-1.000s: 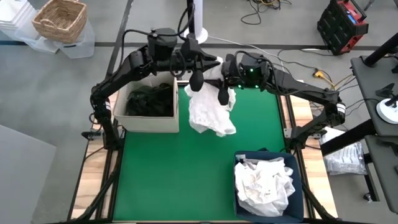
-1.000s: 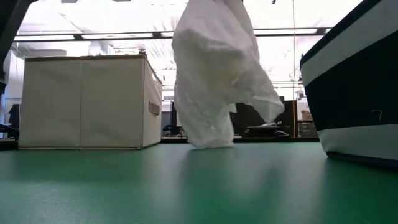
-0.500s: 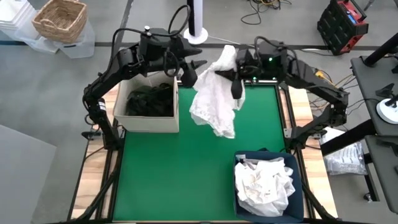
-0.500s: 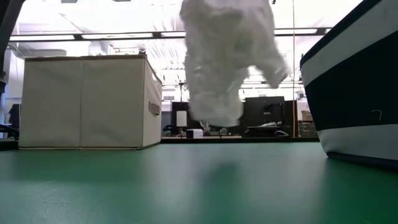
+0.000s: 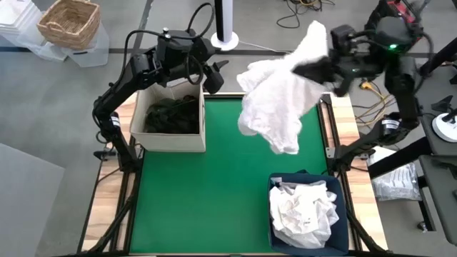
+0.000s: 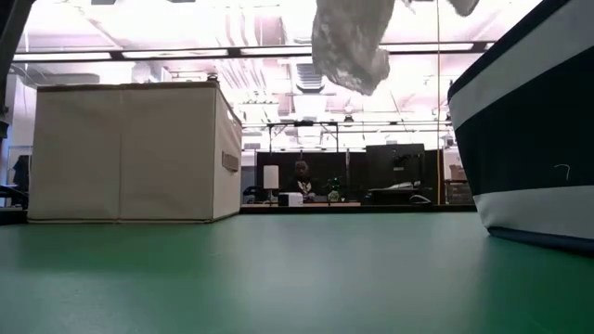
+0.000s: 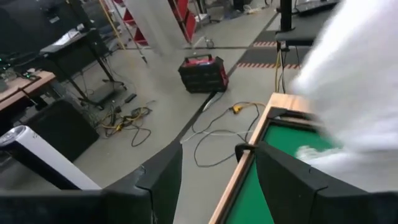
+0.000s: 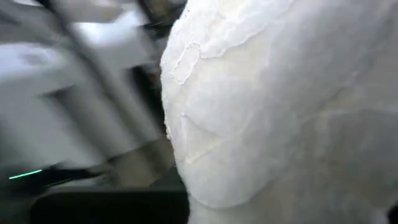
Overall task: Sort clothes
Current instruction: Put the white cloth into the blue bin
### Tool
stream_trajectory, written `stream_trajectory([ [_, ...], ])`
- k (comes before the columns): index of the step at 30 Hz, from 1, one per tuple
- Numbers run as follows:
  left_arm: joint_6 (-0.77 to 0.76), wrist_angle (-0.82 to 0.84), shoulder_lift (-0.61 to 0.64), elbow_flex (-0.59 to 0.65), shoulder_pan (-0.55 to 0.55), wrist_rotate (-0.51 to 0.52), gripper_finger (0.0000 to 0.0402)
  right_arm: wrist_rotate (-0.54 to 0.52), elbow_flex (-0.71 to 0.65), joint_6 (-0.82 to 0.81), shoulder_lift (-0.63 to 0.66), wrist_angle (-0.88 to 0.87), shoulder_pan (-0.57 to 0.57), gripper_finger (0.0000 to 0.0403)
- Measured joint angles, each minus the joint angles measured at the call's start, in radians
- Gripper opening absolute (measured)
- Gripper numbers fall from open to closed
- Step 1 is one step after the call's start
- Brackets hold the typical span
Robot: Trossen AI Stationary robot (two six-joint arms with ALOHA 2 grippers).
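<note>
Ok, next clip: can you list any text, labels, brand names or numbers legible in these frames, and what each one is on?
None can be read in any view.
Small tag on the side of the beige box: too small to read.
Navy bin: white bands and a small mark, no legible lettering.
Red case on the floor: no readable brand.
White garment, held up by the right gripper: no print visible.
Left gripper: open, unmarked.
</note>
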State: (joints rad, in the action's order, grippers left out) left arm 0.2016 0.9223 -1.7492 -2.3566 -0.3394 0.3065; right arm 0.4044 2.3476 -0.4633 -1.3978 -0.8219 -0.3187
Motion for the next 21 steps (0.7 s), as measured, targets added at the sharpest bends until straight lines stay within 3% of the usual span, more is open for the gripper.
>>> stream_trajectory([
  [3, 0.0, -0.02, 0.001, 0.0, -0.005, 0.0, 0.0182, 0.187, -0.006, -0.128, 0.022, 0.0, 0.0, 0.0031],
  [7, 0.007, -0.046, 0.001, 0.0, -0.011, -0.001, 0.0182, 0.371, -0.006, -0.177, 0.028, -0.099, 0.034, 0.0031],
  [13, 0.007, -0.05, 0.001, 0.0, -0.011, -0.001, 0.0182, 0.444, -0.005, -0.321, 0.028, -0.267, 0.141, 0.0041],
  [21, -0.119, -0.06, 0.016, 0.001, 0.03, -0.002, 0.0181, 0.383, -0.005, -0.348, 0.023, -0.488, 0.297, 0.003],
])
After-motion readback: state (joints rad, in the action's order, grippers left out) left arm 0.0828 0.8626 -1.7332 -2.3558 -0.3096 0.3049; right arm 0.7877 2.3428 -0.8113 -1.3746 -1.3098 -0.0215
